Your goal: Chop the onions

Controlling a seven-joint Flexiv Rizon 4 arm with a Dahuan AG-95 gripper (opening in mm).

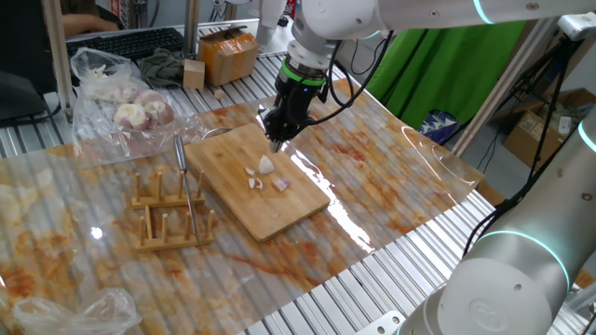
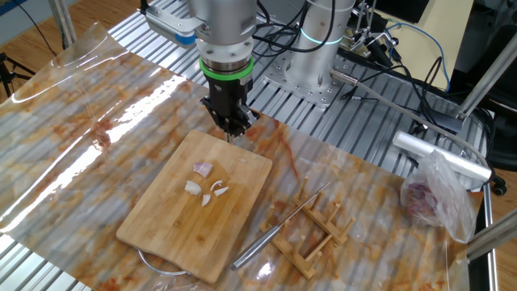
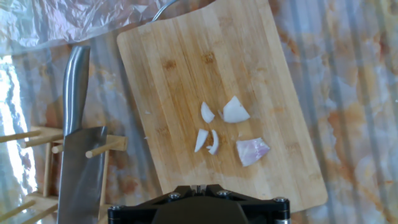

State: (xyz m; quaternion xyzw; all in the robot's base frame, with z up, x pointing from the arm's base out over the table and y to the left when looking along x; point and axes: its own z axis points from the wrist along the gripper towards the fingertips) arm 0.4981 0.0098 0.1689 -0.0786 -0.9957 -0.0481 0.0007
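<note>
Bamboo cutting board carries the small pale pink-tinged onion pieces at its middle, upon a clear orange-stained plastic sheet over slatted metal table. Black two-finger gripper, jaws pressed together, hangs above the board's far edge.

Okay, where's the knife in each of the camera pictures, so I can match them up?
One fixed view: the knife stands on the wooden rack, left of the cutting board.
The other fixed view: it lies slanted across the rack, lower right of the board.
Hand view: at the left edge, blade running top to bottom over the rack.
Shared landmark: the cutting board with the onions on it.
</note>
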